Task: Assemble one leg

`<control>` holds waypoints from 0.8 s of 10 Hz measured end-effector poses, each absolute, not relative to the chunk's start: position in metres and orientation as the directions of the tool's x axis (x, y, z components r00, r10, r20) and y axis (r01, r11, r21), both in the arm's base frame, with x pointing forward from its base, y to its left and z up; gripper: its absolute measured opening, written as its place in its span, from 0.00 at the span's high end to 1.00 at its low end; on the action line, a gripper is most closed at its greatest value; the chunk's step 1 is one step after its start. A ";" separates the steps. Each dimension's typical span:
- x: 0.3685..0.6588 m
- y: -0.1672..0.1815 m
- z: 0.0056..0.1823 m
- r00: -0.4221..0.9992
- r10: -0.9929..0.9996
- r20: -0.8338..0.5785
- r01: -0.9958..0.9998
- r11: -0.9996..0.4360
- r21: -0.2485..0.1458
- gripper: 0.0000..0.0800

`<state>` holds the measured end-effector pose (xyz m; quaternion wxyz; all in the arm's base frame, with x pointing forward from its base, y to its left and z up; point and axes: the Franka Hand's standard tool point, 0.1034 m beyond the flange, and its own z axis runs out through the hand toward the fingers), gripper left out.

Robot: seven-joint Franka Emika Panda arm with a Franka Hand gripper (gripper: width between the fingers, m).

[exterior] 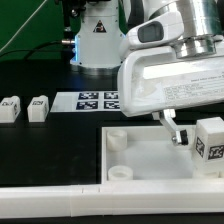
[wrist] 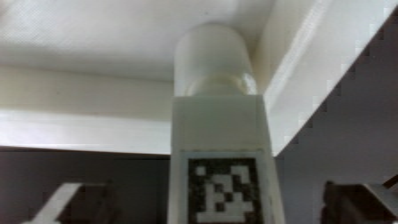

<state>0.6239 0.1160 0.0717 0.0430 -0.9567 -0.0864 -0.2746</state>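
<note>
Looking at the exterior view's lower right, we see the leg (exterior: 212, 141) over the white tray (exterior: 150, 162), right by the gripper (exterior: 190, 138). From the wrist we find the gripper spread, its fingers (wrist: 64, 203) standing clear of the leg on both sides.

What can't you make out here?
1. Exterior view: the arm hides one end of the marker board.
2. Exterior view: the frame edges cut off the tray; its other corners are unseen.
3. Wrist view: blur makes the tag on the leg unreadable.
4. Wrist view: the bottom edge cuts off the fingers of the gripper.
</note>
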 end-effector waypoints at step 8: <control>0.624 0.116 0.072 0.838 0.148 0.525 0.193 -0.981 -0.032 0.19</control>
